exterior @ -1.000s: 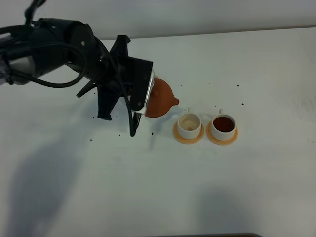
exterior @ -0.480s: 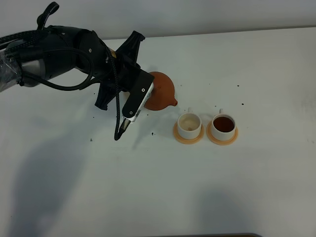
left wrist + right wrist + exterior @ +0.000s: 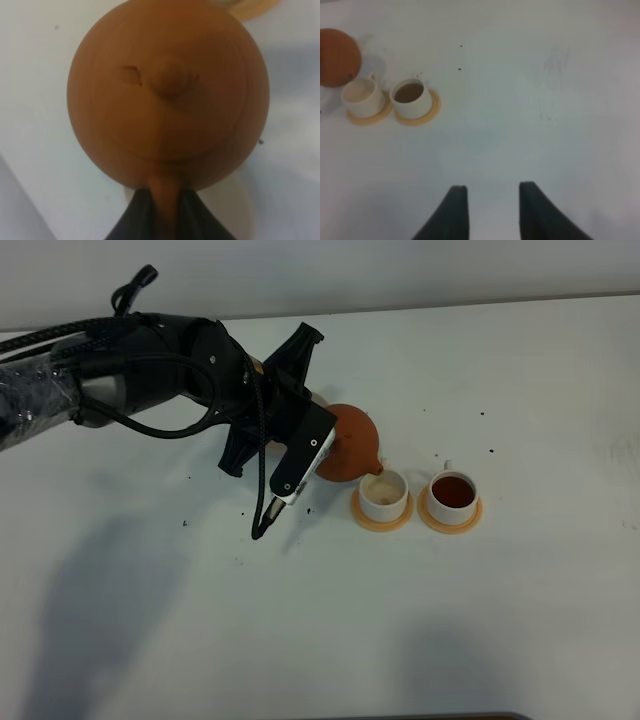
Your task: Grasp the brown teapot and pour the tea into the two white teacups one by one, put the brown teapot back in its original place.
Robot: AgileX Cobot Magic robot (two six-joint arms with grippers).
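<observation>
Teapot (image 3: 355, 440) first: it is brown and round, and it hangs in the air just in front of the left gripper (image 3: 162, 212). The jaws are squeezed tight on the thin handle (image 3: 164, 200), one on each side.

A second ago the pot was farther from the cups. Now the arm has carried it closer and swung it round, so the spout (image 3: 380, 457) sits right at the rim of the empty cup (image 3: 383, 492). That cup is just past the pot, on the far side from the jaws. The full cup (image 3: 453, 490) is one step farther on, and it has dark tea in it. So one cup looks done, and the pour into the other is probably about to start. No tea can be seen coming out yet.

Each cup stands on one of the orange coasters (image 3: 383, 525).

The right gripper (image 3: 490, 210) is far away from all this. Its jaws are apart and hold nothing.

The table (image 3: 450, 620) is white and mostly bare, with a few tiny black specks (image 3: 185, 524). Behind it is a plain pale wall (image 3: 400, 270).
</observation>
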